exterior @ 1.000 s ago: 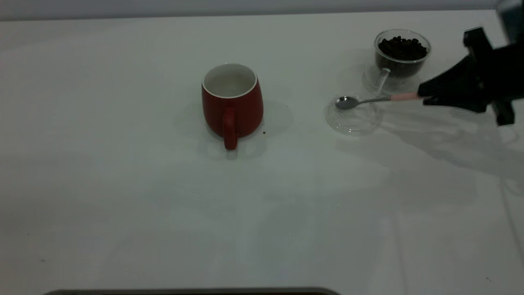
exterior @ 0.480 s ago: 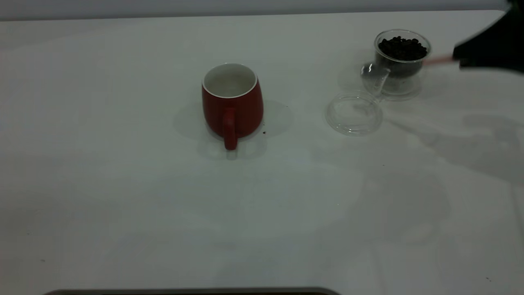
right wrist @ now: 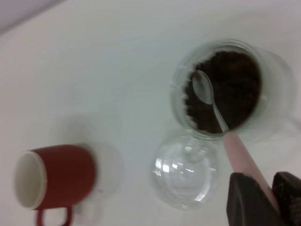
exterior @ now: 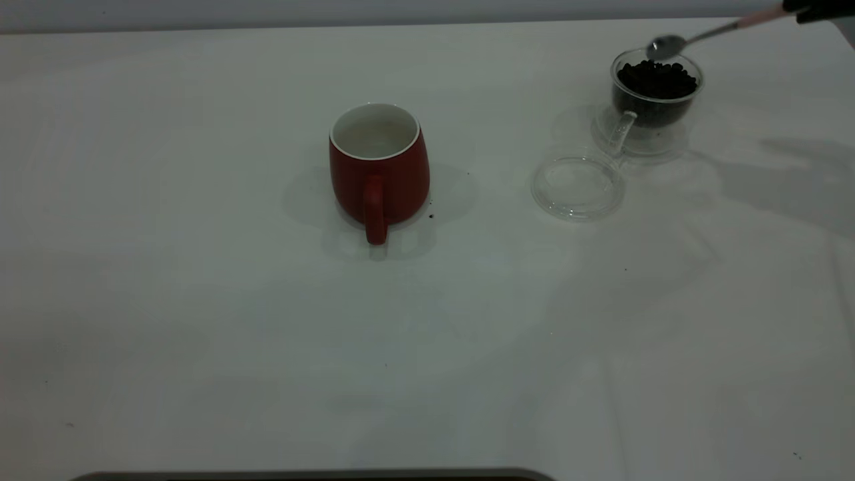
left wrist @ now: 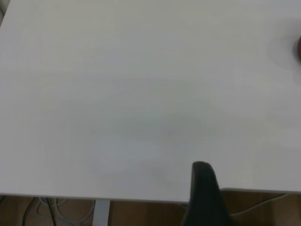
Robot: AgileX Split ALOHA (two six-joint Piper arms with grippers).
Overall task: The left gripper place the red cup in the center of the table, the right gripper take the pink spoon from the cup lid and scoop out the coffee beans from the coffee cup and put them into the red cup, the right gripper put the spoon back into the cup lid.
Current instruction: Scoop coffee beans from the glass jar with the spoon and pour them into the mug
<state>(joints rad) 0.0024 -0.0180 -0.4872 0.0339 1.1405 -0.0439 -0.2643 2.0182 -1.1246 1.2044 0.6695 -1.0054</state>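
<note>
Gripping the pink spoon (right wrist: 247, 160), right gripper (right wrist: 268, 197) jaws sit mostly cut off

White table (left wrist: 117, 94), black left gripper (left wrist: 204, 195) tip over its edge, cables below.

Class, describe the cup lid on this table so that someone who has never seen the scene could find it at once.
Start at the red cup standing mid-table, then look toward the right arm's side to the coffee cup full of dark beans. The cup lid lies flat just in front of that cup: a round clear glass disc with a raised rim, empty, the only flat, low piece among the cups.
</note>
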